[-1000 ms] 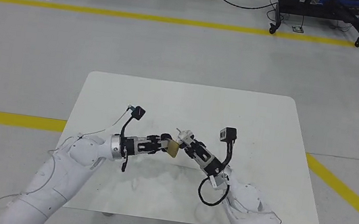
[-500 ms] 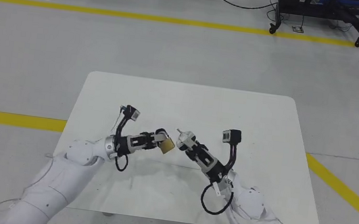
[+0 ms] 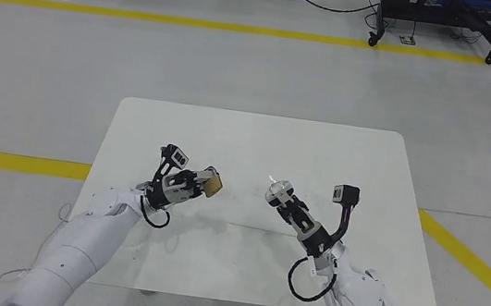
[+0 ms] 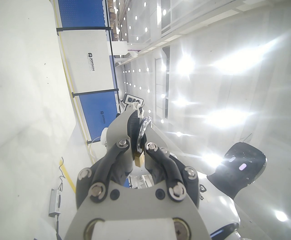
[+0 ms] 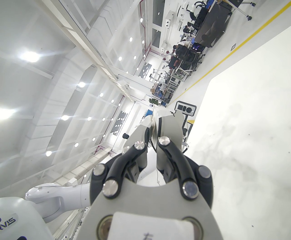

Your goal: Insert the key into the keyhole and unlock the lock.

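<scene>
Above the white table (image 3: pixel 321 149) my two arms are held apart. My left gripper (image 3: pixel 198 184) is shut on a brass padlock (image 3: pixel 212 184). In the left wrist view the padlock's silver shackle sits between the fingers and its brass body sticks out past the left gripper (image 4: pixel 139 136). My right gripper (image 3: pixel 276 192) is shut on a small silver key (image 3: pixel 271 180), which points up and away from the table. The right wrist view shows the key (image 5: pixel 154 126) as a thin edge pinched in the right gripper (image 5: pixel 156 121). A gap of bare table separates padlock and key.
The tabletop carries nothing else; faint scuff marks (image 5: pixel 229 141) show on it. Yellow floor lines (image 3: pixel 243 30) run behind and beside the table. Wheeled equipment (image 3: pixel 440 20) stands far off at the back right.
Padlock and key were touching at the table's middle a second ago. The left gripper has since drawn left with the padlock, and the right gripper has pulled right with the key.
</scene>
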{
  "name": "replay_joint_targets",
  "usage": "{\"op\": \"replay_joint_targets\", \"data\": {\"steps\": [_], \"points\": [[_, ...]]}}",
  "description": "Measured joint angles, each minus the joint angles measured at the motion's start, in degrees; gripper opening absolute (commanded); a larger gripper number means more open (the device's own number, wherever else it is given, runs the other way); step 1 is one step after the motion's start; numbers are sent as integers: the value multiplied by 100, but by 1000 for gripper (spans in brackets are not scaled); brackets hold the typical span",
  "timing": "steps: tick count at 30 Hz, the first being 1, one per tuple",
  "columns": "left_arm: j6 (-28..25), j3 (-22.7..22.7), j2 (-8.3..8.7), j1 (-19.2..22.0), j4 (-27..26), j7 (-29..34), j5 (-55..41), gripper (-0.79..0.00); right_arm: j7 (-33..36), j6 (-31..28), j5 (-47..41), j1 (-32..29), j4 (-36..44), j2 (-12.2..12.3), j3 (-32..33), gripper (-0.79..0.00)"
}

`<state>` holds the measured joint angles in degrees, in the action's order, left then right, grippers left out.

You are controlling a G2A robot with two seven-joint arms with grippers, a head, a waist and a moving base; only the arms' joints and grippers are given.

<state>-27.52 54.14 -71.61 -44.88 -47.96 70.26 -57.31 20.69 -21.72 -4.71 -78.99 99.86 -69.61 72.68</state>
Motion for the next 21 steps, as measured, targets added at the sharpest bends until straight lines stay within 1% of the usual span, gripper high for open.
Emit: {"op": "replay_joint_targets", "data": {"steps": [16, 18, 21], "points": [[1, -1, 1, -2, -3, -5, 4, -785, -1, -1, 0, 0, -1, 0, -1, -785], [4, -11, 12, -21, -66, -170, 173, -785, -11, 29, 37, -13, 15, 0, -11, -785], [185, -19, 23, -31, -246, -873, 743, -785, -126, 177, 327, -116, 195, -7, -96, -785]]}}
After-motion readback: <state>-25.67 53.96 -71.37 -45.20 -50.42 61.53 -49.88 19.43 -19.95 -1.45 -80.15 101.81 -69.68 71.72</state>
